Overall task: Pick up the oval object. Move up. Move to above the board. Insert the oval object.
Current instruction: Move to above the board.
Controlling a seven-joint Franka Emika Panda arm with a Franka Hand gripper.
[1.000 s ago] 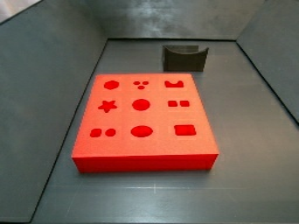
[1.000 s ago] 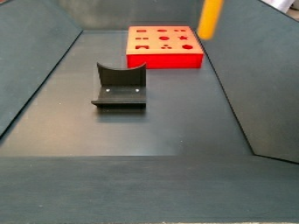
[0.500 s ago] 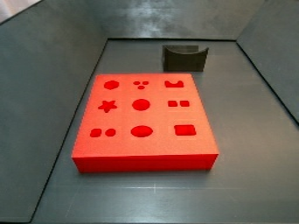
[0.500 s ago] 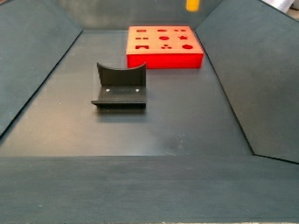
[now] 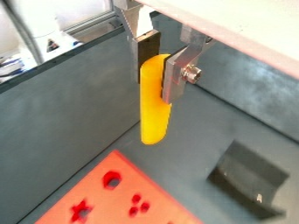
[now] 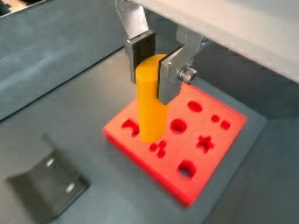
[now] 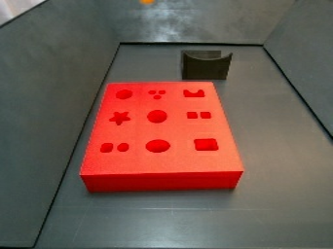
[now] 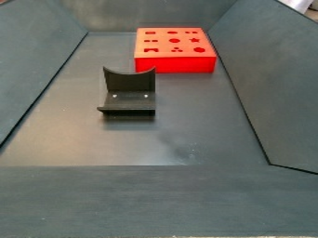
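Observation:
My gripper (image 5: 159, 74) is shut on the oval object (image 5: 155, 109), a smooth orange-yellow peg that hangs straight down between the silver fingers (image 5: 176, 74). Both wrist views show this; in the wrist view with the whole board the gripper (image 6: 156, 77) holds the peg (image 6: 149, 114) high over the floor, in front of the board (image 6: 187, 144). The red board lies flat in both side views (image 7: 176, 102) (image 8: 174, 63), with its oval recess (image 7: 158, 147) open. Only a speck of the peg (image 7: 146, 3) shows at a side view's top edge. The gripper is out of both side views.
The dark fixture stands on the grey floor beyond the board's far end (image 7: 205, 64) and shows mid-floor in a side view (image 8: 126, 91). It also shows in both wrist views (image 5: 250, 175) (image 6: 47, 175). Sloped grey walls (image 7: 65, 88) enclose the floor.
The peg has moved sideways out of the top of one side view, where it showed a second ago. Its tip now appears at the top edge of the other side view.

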